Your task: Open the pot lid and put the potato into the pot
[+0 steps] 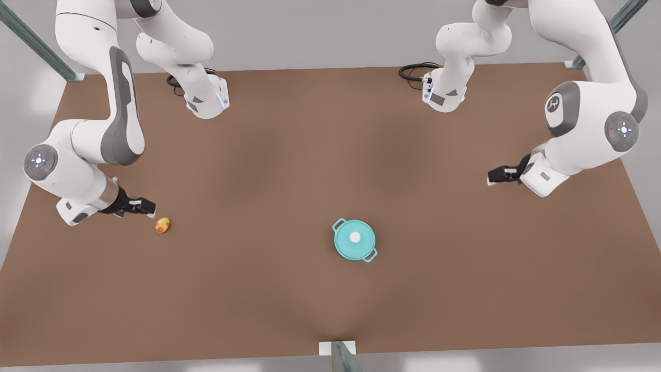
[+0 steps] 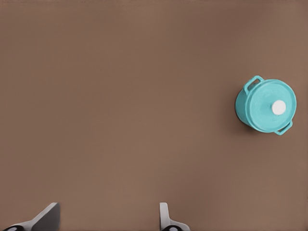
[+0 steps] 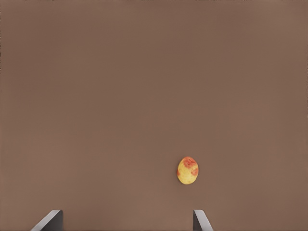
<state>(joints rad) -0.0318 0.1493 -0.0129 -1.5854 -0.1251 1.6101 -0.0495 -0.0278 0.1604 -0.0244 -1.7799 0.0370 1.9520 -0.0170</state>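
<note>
Now the pot (image 1: 354, 241) stands on the brown table (image 1: 310, 155), near the middle of the table, a little toward the edge that is closest to the front camera. The pot lid (image 1: 355, 238) sits flat on the pot and closes it, with the white knob (image 1: 355, 237) at its centre. The two loop handles of the pot stick out on opposite sides of the rim.

The potato (image 1: 162, 225) lies alone on the bare surface toward the edge at the front view's left, well apart from the pot. It is yellow with orange-red patches.

The right gripper (image 1: 146, 207) is the one at the front view's left. It hangs well above the table just beside the potato, not touching it. In the right wrist view its two fingertips (image 3: 50, 220) stand wide apart with nothing between them, and the potato (image 3: 187, 170) lies a little ahead of them, closer to one fingertip than to the other.

The left gripper (image 1: 497, 175) is at the front view's right, near that edge of the table and well apart from the pot. In the left wrist view its fingertips (image 2: 166, 219) are also apart and hold nothing. The same view shows the pot (image 2: 266, 106) far off on the table, with the lid (image 2: 272, 104) on it.
</note>
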